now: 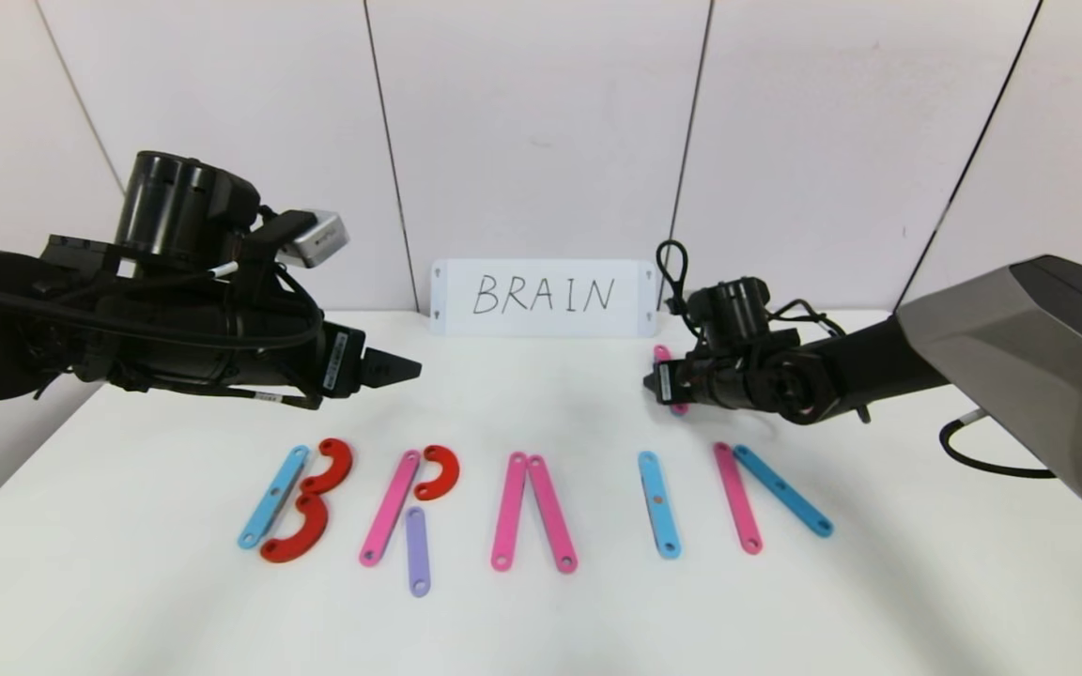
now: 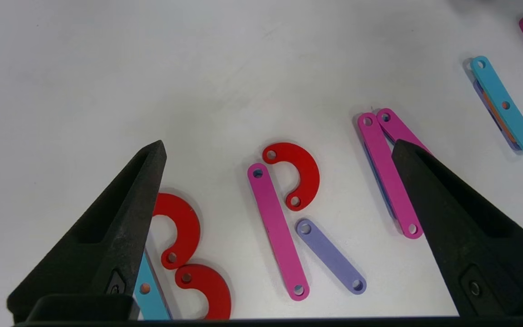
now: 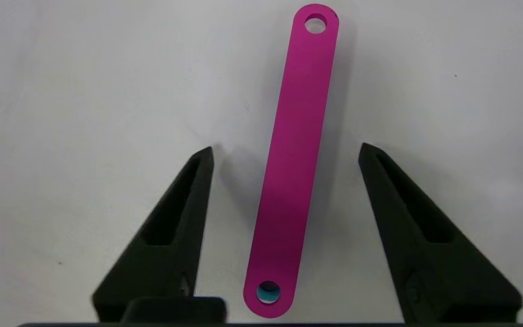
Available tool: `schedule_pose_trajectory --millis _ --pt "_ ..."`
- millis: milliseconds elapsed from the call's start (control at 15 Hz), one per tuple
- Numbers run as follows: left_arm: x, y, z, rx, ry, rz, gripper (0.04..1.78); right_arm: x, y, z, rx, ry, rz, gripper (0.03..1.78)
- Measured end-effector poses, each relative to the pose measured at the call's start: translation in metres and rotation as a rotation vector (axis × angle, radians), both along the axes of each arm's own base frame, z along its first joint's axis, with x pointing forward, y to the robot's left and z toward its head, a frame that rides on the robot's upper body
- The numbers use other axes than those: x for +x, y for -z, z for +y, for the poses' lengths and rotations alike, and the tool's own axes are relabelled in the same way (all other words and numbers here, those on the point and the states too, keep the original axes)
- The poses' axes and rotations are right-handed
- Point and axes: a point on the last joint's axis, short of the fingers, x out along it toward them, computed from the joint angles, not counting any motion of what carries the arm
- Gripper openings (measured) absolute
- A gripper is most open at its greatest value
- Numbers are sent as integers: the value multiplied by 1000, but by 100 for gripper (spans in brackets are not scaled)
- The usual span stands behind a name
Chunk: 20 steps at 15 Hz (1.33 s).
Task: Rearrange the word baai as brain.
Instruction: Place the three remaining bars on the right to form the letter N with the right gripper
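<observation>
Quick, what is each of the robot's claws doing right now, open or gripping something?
Left gripper: open, holding nothing, hanging above the B and R.
Right gripper: open, straddling a loose pink strip without touching it.

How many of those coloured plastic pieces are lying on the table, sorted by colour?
Pink flat strips: 5, one lying between the right gripper's open fingers
Light-blue flat strips: 3
Purple flat strip: 1
Red half-ring curves: 3
Total: 12
</observation>
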Motion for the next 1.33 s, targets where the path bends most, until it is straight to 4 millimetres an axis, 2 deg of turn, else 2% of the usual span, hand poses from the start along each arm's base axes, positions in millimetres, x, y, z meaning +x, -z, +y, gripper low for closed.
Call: schedule_pose_trajectory --millis 200,333,533,733,1067,1333 --pt "0 0 0 0 0 0 174 1 3 0 -2 0 5 45" --pt "0 0 0 0 -1 0 174 1 3 0 0 1 6 31" --pt "0 0 0 -1 -1 -1 174 -3 0 -1 1 2 9 30" --pt "0 0 0 1 -1 0 174 -13 -14 -5 7 4 -1 30" --pt "0 -1 0 -1 -3 -2 174 -49 -32 -24 -56 102 6 30" --pt "-2 -3 1 -4 -3 -10 174 -82 -39 -50 -53 162 39 30"
